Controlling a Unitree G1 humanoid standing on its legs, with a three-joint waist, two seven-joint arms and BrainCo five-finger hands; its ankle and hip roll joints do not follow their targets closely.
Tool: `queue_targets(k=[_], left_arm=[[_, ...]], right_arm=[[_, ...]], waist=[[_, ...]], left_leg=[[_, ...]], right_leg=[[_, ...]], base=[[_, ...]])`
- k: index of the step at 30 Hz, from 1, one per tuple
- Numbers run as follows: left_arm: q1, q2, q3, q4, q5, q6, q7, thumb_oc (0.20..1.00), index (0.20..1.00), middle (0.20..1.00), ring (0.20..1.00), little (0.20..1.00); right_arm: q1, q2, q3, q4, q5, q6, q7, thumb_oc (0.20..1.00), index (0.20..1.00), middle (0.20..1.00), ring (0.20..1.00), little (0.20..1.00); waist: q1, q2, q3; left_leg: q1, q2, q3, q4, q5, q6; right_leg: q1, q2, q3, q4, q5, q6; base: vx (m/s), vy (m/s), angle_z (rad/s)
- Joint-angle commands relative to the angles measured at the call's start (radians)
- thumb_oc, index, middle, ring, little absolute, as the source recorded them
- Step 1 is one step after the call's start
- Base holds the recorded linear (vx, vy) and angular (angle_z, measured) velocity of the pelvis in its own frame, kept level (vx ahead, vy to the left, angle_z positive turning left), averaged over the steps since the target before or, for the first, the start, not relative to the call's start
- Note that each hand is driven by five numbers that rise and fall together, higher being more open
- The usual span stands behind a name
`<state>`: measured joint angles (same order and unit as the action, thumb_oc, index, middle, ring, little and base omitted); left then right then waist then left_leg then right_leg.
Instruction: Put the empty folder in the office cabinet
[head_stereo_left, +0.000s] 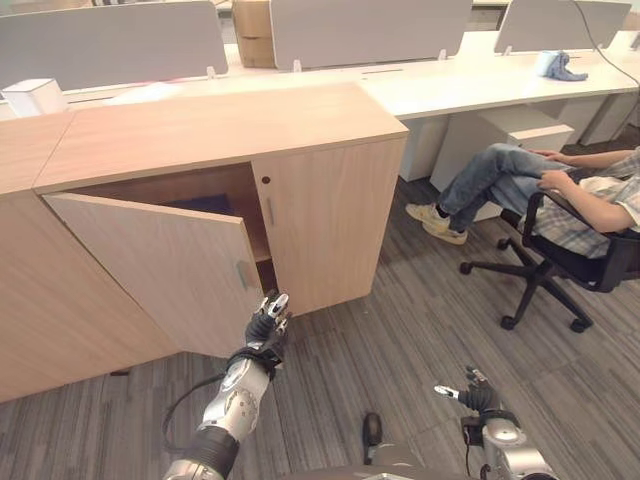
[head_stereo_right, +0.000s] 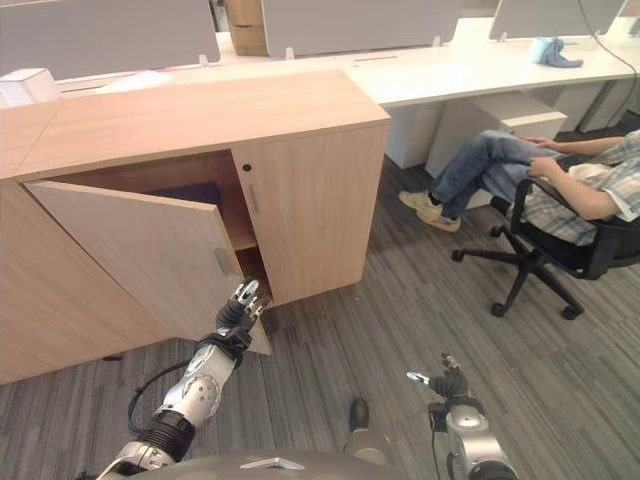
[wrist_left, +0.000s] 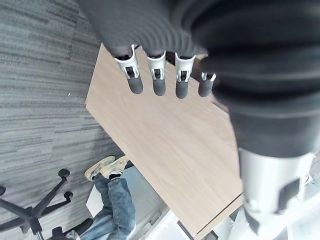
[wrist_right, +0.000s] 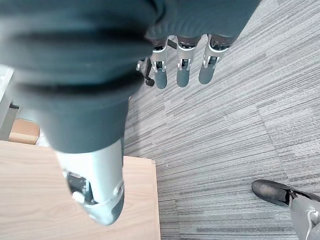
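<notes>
The office cabinet (head_stereo_left: 330, 215) stands against the long white counter (head_stereo_left: 470, 85), its left door (head_stereo_left: 165, 270) swung out at an angle over the floor and its right door (head_stereo_left: 330, 225) closed. Through the gap above the open door a dark blue flat thing, perhaps the folder (head_stereo_left: 205, 203), lies on the upper shelf inside; whether it really is the folder cannot be told. The left hand (head_stereo_left: 268, 325) is raised at the open door's lower free corner, fingers (wrist_left: 159, 85) straight and side by side, holding nothing; whether the tips touch the door edge cannot be told. The right hand (head_stereo_left: 472, 393) hangs low over the floor, well apart from the cabinet, its fingers (wrist_right: 182, 75) also straight and empty.

Open grey striped carpet (head_stereo_left: 400, 340) lies between the cabinet front and the two hands, with room beside the door's swing. To the right, a person (head_stereo_left: 540, 185) sits in a black office chair (head_stereo_left: 570, 265), legs stretched toward the cabinet's right side, feet on the carpet near the counter's base. On the counter are grey divider panels (head_stereo_left: 370, 30), a cardboard box (head_stereo_left: 252, 32) and a light blue cloth (head_stereo_left: 558, 66).
</notes>
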<state>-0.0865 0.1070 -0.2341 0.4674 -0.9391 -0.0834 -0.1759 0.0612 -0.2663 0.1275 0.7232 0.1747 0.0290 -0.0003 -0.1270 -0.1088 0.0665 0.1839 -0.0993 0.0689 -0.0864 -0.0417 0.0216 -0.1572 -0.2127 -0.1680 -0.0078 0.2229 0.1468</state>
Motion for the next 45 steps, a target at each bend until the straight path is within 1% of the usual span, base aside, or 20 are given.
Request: queue_targets(k=[1,5,10,12,13,19,21,24,25,26,27,28,29,31,32,33,34,35,38,45], left_arm=[[-0.072,0.014,0.031,-0.084,-0.04,-0.026,-0.034,1.0,1.0,1.0,1.0,1.0],[-0.071,0.012,0.015,-0.092,-0.048,-0.021,-0.039,1.0,1.0,1.0,1.0,1.0],[-0.06,0.016,0.025,-0.075,-0.023,-0.03,-0.025,1.0,1.0,1.0,1.0,1.0],[-0.054,0.029,0.032,-0.052,0.037,-0.048,0.002,1.0,1.0,1.0,1.0,1.0],[-0.052,0.037,0.031,-0.043,0.069,-0.052,0.011,1.0,1.0,1.0,1.0,1.0],[-0.004,0.088,0.054,0.084,0.256,-0.048,0.045,1.0,1.0,1.0,1.0,1.0],[0.005,0.095,0.058,0.11,0.292,-0.051,0.055,1.0,1.0,1.0,1.0,1.0],[0.029,0.111,0.079,0.26,0.446,-0.051,0.101,1.0,1.0,1.0,1.0,1.0],[0.028,0.111,0.079,0.262,0.446,-0.052,0.101,1.0,1.0,1.0,1.0,1.0],[0.034,0.115,0.087,0.346,0.525,-0.054,0.122,1.0,1.0,1.0,1.0,1.0],[0.033,0.115,0.087,0.347,0.525,-0.054,0.122,1.0,1.0,1.0,1.0,1.0],[0.031,0.114,0.098,0.442,0.591,-0.047,0.141,1.0,1.0,1.0,1.0,1.0],[0.029,0.113,0.098,0.443,0.591,-0.048,0.141,1.0,1.0,1.0,1.0,1.0],[0.026,0.11,0.112,0.577,0.684,-0.042,0.171,1.0,1.0,1.0,1.0,1.0],[0.025,0.11,0.113,0.578,0.684,-0.042,0.171,1.0,1.0,1.0,1.0,1.0],[0.017,0.117,0.102,0.65,0.78,-0.035,0.186,1.0,1.0,1.0,1.0,1.0],[0.015,0.123,0.088,0.685,0.837,-0.032,0.201,1.0,1.0,1.0,1.0,1.0],[0.014,0.122,0.089,0.685,0.838,-0.032,0.202,1.0,1.0,1.0,1.0,1.0],[0.036,0.127,0.097,0.834,0.954,0.007,0.224,1.0,1.0,1.0,1.0,1.0],[0.096,0.126,0.161,0.926,0.958,0.032,0.219,1.0,1.0,1.0,1.0,1.0]], right_arm=[[-0.088,0.003,0.033,0.016,-0.02,-0.034,0.0,1.0,1.0,1.0,1.0,1.0],[-0.09,0.004,0.038,0.026,-0.024,-0.033,-0.004,1.0,1.0,1.0,1.0,1.0],[-0.092,0.006,0.04,0.033,-0.033,-0.031,-0.008,1.0,1.0,1.0,1.0,1.0],[-0.096,0.008,0.031,0.061,-0.016,-0.029,-0.014,1.0,1.0,1.0,1.0,1.0],[-0.097,0.017,0.021,0.087,0.024,-0.029,-0.011,1.0,1.0,1.0,1.0,1.0],[-0.122,0.04,-0.047,0.203,0.187,-0.046,-0.009,1.0,1.0,1.0,1.0,1.0],[-0.124,0.038,-0.053,0.216,0.194,-0.05,-0.01,1.0,1.0,1.0,1.0,1.0],[-0.132,0.038,-0.077,0.276,0.217,-0.056,-0.025,1.0,1.0,1.0,1.0,1.0],[-0.133,0.038,-0.077,0.276,0.217,-0.056,-0.025,1.0,1.0,1.0,1.0,1.0],[-0.136,0.037,-0.074,0.302,0.202,-0.056,-0.027,1.0,1.0,1.0,1.0,1.0],[-0.137,0.037,-0.074,0.303,0.202,-0.057,-0.027,1.0,1.0,1.0,1.0,1.0],[-0.143,0.031,-0.064,0.332,0.176,-0.052,-0.03,1.0,1.0,1.0,1.0,1.0],[-0.144,0.031,-0.064,0.333,0.176,-0.052,-0.03,1.0,1.0,1.0,1.0,1.0],[-0.159,0.025,-0.042,0.386,0.119,-0.042,-0.043,1.0,1.0,1.0,1.0,1.0],[-0.159,0.025,-0.042,0.387,0.119,-0.042,-0.043,1.0,1.0,1.0,1.0,1.0],[-0.171,0.019,-0.028,0.423,0.08,-0.034,-0.048,1.0,1.0,1.0,1.0,1.0],[-0.176,0.016,-0.02,0.44,0.063,-0.03,-0.049,1.0,1.0,1.0,1.0,1.0],[-0.176,0.016,-0.02,0.441,0.063,-0.03,-0.049,1.0,1.0,1.0,1.0,1.0],[-0.197,0.007,0.015,0.511,-0.036,-0.004,-0.05,1.0,1.0,1.0,1.0,1.0],[-0.2,0.007,0.022,0.543,-0.077,0.01,-0.039,1.0,1.0,1.0,1.0,1.0]], waist=[[0.01,-0.009,0.017],[0.009,-0.006,0.014],[0.011,-0.004,0.011],[0.013,-0.003,0.01],[0.015,-0.003,0.01],[0.026,0.002,0.008],[0.028,0.003,0.008],[0.035,0.007,0.01],[0.035,0.008,0.011],[0.039,0.009,0.012],[0.039,0.009,0.012],[0.042,0.011,0.014],[0.041,0.011,0.014],[0.049,0.013,0.016],[0.048,0.013,0.016],[0.051,0.014,0.017],[0.052,0.014,0.016],[0.052,0.015,0.016],[0.062,0.018,0.013],[0.077,0.023,0.013]], left_leg=[[0.005,-0.027,-0.029,-0.001,-0.102,-0.01],[0.004,-0.029,-0.03,-0.001,-0.101,-0.01],[0.005,-0.03,-0.029,-0.001,-0.101,-0.01],[0.004,-0.03,-0.03,-0.001,-0.1,-0.011],[0.004,-0.03,-0.031,-0.001,-0.1,-0.011],[0.005,-0.032,-0.035,-0.001,-0.098,-0.012],[0.003,-0.032,-0.035,-0.001,-0.097,-0.012],[0.0,-0.032,-0.041,-0.001,-0.093,-0.012],[0.0,-0.032,-0.041,-0.001,-0.094,-0.012],[-0.001,-0.032,-0.043,-0.001,-0.091,-0.012],[-0.001,-0.032,-0.043,-0.001,-0.091,-0.013],[-0.004,-0.034,-0.047,-0.001,-0.089,-0.013],[-0.004,-0.033,-0.047,-0.001,-0.089,-0.013],[-0.007,-0.036,-0.053,-0.001,-0.086,-0.013],[-0.006,-0.035,-0.053,-0.001,-0.086,-0.013],[-0.009,-0.036,-0.057,-0.001,-0.084,-0.013],[-0.01,-0.037,-0.059,-0.001,-0.084,-0.012],[-0.01,-0.037,-0.059,-0.001,-0.084,-0.012],[-0.013,-0.039,-0.062,-0.001,-0.083,-0.011],[-0.015,-0.04,-0.071,-0.001,-0.078,-0.009]], right_leg=[[-0.099,-0.092,0.054,-0.011,0.102,0.105],[-0.097,-0.093,0.051,-0.012,0.099,0.105],[-0.096,-0.095,0.049,-0.012,0.101,0.105],[-0.096,-0.097,0.047,-0.014,0.101,0.105],[-0.095,-0.098,0.045,-0.014,0.101,0.104],[-0.091,-0.101,0.035,-0.015,0.109,0.105],[-0.091,-0.101,0.034,-0.016,0.11,0.105],[-0.089,-0.104,0.025,-0.017,0.11,0.105],[-0.088,-0.104,0.025,-0.017,0.11,0.105],[-0.086,-0.106,0.019,-0.018,0.109,0.105],[-0.086,-0.106,0.019,-0.019,0.109,0.105],[-0.085,-0.107,0.015,-0.019,0.109,0.104],[-0.085,-0.107,0.014,-0.019,0.109,0.104],[-0.084,-0.111,0.007,-0.018,0.109,0.102],[-0.083,-0.111,0.006,-0.018,0.109,0.102],[-0.083,-0.111,0.002,-0.019,0.109,0.102],[-0.083,-0.112,0.002,-0.019,0.109,0.101],[-0.083,-0.112,0.002,-0.019,0.109,0.101],[-0.081,-0.114,-0.008,-0.021,0.109,0.099],[-0.077,-0.118,-0.017,-0.024,0.112,0.097]], base=[[0.0,0.0,0.0],[0.0,0.0,0.0],[0.0,0.0,0.0],[0.0,0.0,0.0],[0.0,0.0,0.0],[0.0,0.0,0.0],[0.0,0.0,0.0],[0.0,-0.006,0.03],[-0.01,-0.006,0.04],[-0.01,-0.003,0.03],[-0.02,-0.004,0.05],[-0.01,-0.001,0.07],[-0.02,-0.005,0.06],[-0.02,-0.008,0.08],[-0.02,-0.01,0.1],[-0.02,-0.008,0.09],[-0.02,-0.008,0.08],[0.0,-0.002,0.06],[0.0,-0.001,0.03],[0.0,0.002,0.03]])
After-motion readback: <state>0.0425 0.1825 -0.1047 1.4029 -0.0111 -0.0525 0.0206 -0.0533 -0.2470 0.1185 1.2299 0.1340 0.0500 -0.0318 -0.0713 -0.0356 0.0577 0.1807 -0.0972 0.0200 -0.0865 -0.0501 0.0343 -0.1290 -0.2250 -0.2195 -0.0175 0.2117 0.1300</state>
